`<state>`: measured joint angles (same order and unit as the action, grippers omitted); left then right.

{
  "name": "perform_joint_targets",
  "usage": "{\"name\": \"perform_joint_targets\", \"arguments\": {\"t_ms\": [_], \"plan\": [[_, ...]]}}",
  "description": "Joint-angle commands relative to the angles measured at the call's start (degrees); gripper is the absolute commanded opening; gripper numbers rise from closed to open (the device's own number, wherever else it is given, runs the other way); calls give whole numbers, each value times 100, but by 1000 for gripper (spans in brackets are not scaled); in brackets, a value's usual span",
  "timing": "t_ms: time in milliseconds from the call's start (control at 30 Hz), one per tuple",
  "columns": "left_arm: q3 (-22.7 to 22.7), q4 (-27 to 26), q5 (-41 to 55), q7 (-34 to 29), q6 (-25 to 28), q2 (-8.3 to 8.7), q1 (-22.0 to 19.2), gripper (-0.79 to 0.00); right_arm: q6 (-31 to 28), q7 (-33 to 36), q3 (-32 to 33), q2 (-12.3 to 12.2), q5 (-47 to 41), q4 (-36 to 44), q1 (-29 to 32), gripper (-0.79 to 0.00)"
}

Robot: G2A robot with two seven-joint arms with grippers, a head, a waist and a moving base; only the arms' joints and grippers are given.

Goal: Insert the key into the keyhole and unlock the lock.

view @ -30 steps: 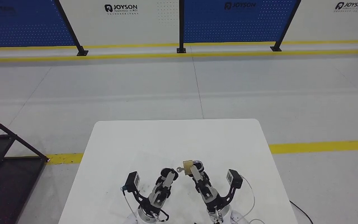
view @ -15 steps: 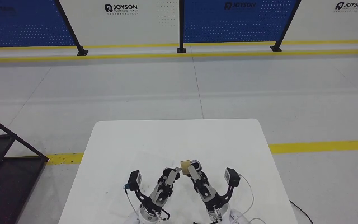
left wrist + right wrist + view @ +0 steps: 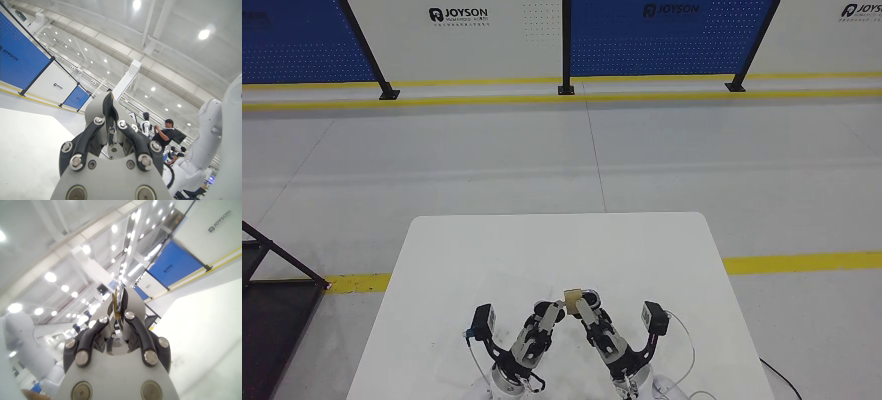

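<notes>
Low in the top view, my right gripper [image 3: 580, 303] is shut on a brass padlock [image 3: 573, 297] with a silver shackle, held above the white table [image 3: 542, 250]. The right wrist view has the padlock [image 3: 115, 308] edge-on between the fingers, its shackle pointing outward. My left gripper [image 3: 554, 308] sits just beside the padlock, tip almost against it. The left wrist view shows that gripper [image 3: 110, 96] pressed shut, with a thin brass-coloured sliver at its tip that is the padlock's body. The keyhole is hidden.
Both arms hang over the table's near edge. The white tabletop [image 3: 28, 132] stretches bare ahead of them. Beyond the table lies grey floor with yellow lines and blue barrier panels [image 3: 672, 35].
The right gripper has carried the padlock slightly left, toward the left gripper. The silver key that stuck out beside the padlock a second ago is hidden between the two grippers.
</notes>
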<state>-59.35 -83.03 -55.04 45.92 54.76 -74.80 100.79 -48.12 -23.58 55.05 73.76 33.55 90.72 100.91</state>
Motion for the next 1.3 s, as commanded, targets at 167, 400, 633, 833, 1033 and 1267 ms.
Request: {"name": "perform_joint_targets", "arguments": {"t_ms": [167,400,633,833,1033,1267], "plan": [[-66,9,-472,201,-156,9,-11,-785,-66,68,40,-11,-51,50,52,-785],[-131,36,-1109,595,-381,29,-37,-785,-102,240,105,-39,-151,141,141,-785],[-117,69,-1877,1093,-733,60,-58,-785,1,601,168,-79,-341,266,205,-785],[-85,130,-2421,1452,-1112,93,-108,-785,51,775,223,-105,-476,354,259,-785],[-66,185,-2918,1774,-1651,126,-167,-785,191,1008,271,-134,-583,437,307,-785],[-48,225,-3343,1994,-2234,167,-221,-785,262,1129,325,-160,-632,522,370,-785]]}}
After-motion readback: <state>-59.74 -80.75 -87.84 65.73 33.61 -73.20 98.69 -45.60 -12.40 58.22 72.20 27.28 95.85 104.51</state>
